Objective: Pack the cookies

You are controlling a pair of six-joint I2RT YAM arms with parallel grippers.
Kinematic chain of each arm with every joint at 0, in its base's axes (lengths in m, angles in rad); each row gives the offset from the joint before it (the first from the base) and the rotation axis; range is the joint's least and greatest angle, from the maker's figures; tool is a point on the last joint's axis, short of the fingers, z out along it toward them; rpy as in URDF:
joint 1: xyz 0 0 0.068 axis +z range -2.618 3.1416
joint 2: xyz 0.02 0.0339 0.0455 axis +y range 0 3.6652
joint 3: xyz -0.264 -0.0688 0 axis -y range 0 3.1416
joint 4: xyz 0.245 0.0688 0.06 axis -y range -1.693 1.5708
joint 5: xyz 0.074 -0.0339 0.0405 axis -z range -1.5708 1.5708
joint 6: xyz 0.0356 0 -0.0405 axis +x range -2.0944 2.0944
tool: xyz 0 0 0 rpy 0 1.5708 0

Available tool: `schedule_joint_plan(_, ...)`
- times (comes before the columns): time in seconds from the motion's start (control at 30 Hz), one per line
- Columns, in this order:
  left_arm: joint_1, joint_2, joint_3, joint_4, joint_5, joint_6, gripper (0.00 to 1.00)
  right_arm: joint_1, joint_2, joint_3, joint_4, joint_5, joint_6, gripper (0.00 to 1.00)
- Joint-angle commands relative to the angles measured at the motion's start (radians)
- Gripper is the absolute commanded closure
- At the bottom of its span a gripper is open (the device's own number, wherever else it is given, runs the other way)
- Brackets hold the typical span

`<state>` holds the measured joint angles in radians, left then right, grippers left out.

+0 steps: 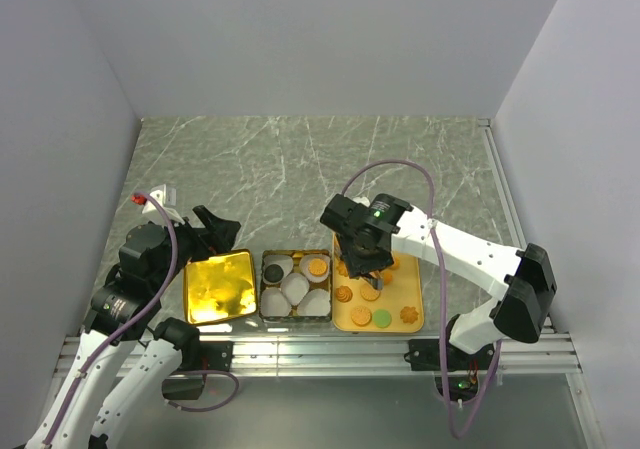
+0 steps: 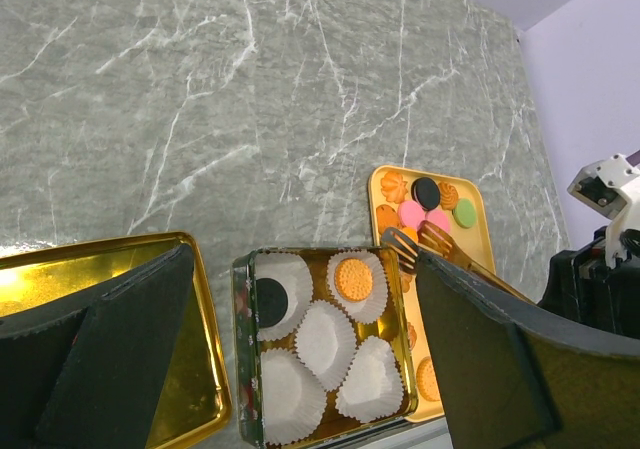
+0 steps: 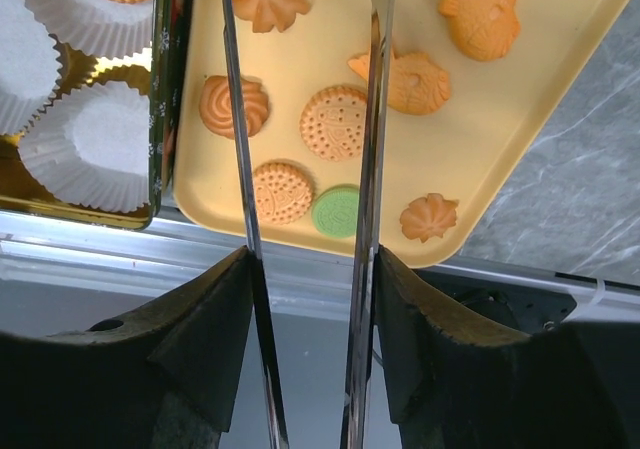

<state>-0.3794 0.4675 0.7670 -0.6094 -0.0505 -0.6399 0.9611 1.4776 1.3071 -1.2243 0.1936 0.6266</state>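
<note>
Picking up is the step in hand, I judge: above the yellow tray [image 1: 395, 291] the right claw [image 1: 368, 269] is pinching a pair of metal tongs [image 3: 372, 119], whose blades stand apart with nothing between them. Just beside the tray, the square tin [image 2: 240, 359] holds white paper cups [image 2: 325, 339]. Two are filled, with a black cookie [image 2: 270, 297] and an orange cookie [image 2: 352, 279]; the others I can see hold nothing. Left of the tin lies the gold lid [image 1: 220, 287], and over its far edge the left claw [image 1: 215, 229] hangs spread, gripping nothing. Most of the cookies [image 3: 333, 122] lie loose on the tray. The next move calls for lowering the blades around one cookie, squeezing lightly so it does not crack, then carrying it to an unfilled cup. The room is three plain pale walls [image 1: 300, 39]; the surface [image 1: 300, 159] is grey-green marble with white veins
</note>
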Motion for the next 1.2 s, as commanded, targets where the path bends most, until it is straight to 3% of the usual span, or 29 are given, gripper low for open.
schedule_joint_plan(0.0, -0.004, 0.002, 0.000, 0.022, -0.014, -0.003, 0.00, -0.005, 0.004, -0.006, 0.031, 0.009, -0.005, 0.45)
schedule_joint_plan(0.23, -0.004, 0.003, 0.003, 0.022, -0.015, -0.003, 0.00, -0.010, 0.006, 0.026, 0.002, 0.038, 0.001, 0.53)
schedule_joint_plan(0.8, -0.004, 0.005, 0.002, 0.026, -0.006, 0.002, 0.00, -0.151, -0.062, 0.296, -0.198, 0.135, -0.039, 0.55)
schedule_joint_plan(1.17, -0.003, -0.004, 0.002, 0.026, -0.011, 0.000, 0.00, -0.150, -0.077, 0.379, -0.208, 0.026, -0.047, 0.59)
